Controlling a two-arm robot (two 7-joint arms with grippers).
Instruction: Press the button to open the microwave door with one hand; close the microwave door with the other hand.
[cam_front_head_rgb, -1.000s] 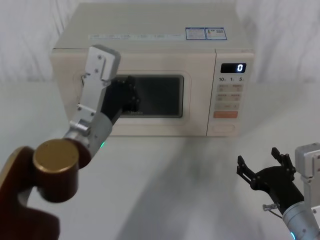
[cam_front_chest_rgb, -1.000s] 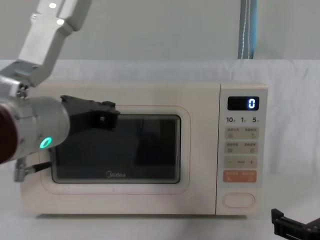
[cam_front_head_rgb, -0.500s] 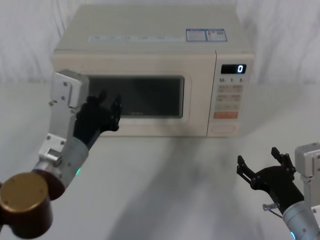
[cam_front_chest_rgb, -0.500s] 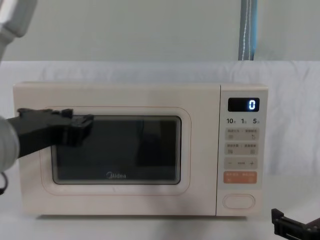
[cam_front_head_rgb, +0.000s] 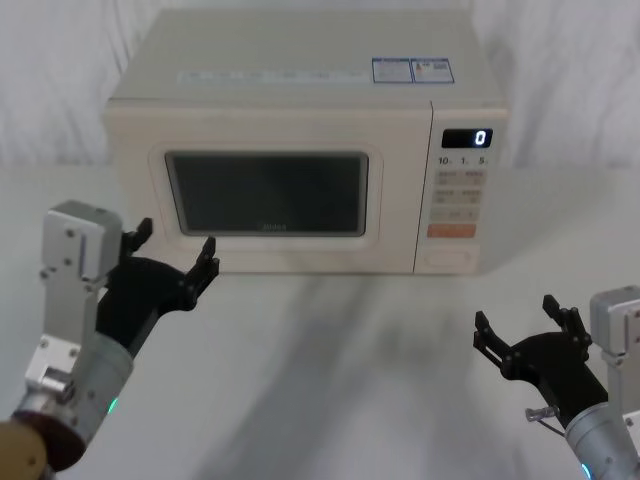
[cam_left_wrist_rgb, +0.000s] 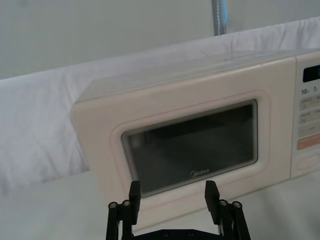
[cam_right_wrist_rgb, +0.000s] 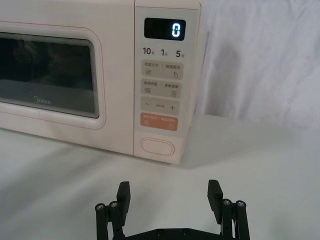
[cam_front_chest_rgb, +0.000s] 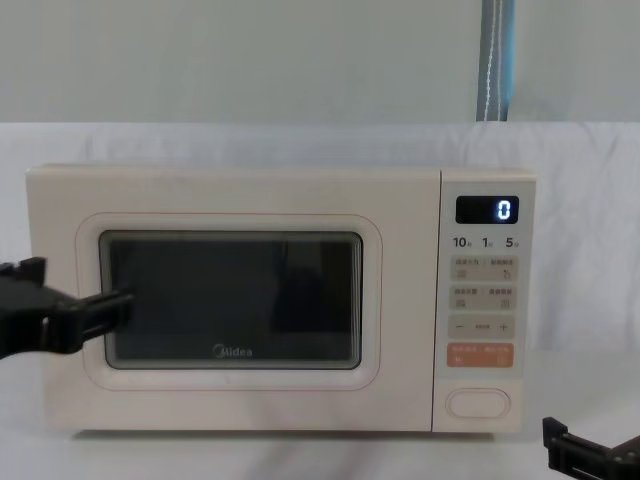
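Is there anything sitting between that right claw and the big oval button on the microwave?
No. The right wrist view shows bare white table between the open right gripper and the button.

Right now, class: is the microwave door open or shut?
Shut. The door sits flush with the key panel, with no gap showing. Both grippers are clear of it.

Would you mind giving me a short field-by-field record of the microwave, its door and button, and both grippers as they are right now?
microwave: cream, on the white table, display reads 0
microwave door: shut, flush with the front
button: cream oval below the orange key, untouched
left gripper: open, empty, low in front of the door's left edge, clear of it
right gripper: open, empty, low at the robot's right, short of the key panel
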